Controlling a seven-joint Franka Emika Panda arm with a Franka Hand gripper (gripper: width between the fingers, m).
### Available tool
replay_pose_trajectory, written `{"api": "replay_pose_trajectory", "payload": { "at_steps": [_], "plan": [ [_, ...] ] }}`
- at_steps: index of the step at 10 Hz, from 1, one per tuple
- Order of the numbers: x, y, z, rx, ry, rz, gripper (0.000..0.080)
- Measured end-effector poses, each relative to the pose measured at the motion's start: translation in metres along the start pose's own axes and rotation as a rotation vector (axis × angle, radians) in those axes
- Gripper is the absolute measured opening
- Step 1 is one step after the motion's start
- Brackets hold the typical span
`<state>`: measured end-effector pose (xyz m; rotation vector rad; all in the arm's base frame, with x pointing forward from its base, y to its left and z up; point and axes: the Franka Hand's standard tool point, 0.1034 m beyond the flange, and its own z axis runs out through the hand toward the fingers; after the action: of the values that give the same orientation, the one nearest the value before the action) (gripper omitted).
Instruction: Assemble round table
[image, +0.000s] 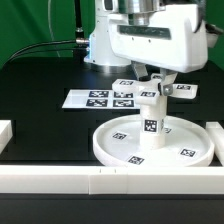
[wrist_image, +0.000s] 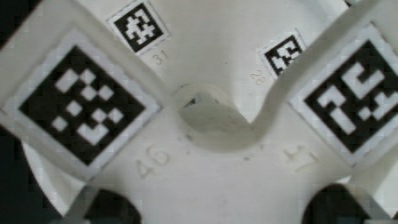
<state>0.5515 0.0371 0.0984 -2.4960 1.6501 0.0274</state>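
The round disc (image: 115, 143) lies flat on the black table. The short cylinder leg (image: 150, 133) stands upright in its middle. The flat cross-shaped piece (image: 148, 94) sits level on top of the leg. My gripper (image: 157, 79) comes straight down onto it. In the wrist view the cross-shaped piece (wrist_image: 196, 165) fills the picture with its square tags, and its white body spans the gap between my two dark fingertips (wrist_image: 111, 207). My gripper (wrist_image: 240, 208) is shut on the middle of it. The leg is mostly hidden beneath the piece in the wrist view.
The marker board (image: 100, 98) lies behind the disc toward the exterior view's left. White border rails run along the front (image: 90, 181), at the left (image: 5, 135) and at the right (image: 215, 135). A green backdrop and the arm's white base (image: 100, 45) stand behind.
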Motion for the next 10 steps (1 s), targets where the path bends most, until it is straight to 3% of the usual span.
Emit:
{"api": "replay_pose_trajectory", "payload": {
  "at_steps": [3,6,7,10],
  "plan": [
    [0.003,-0.003,-0.001,0.039,-0.019,0.226,0.0443],
    [0.002,-0.003,-0.001,0.039,-0.02,0.236,0.0445],
    [-0.001,-0.004,-0.004,0.026,-0.028,0.217,0.0612],
    [-0.002,-0.009,-0.036,0.038,-0.047,0.17,0.0647]
  ]
}}
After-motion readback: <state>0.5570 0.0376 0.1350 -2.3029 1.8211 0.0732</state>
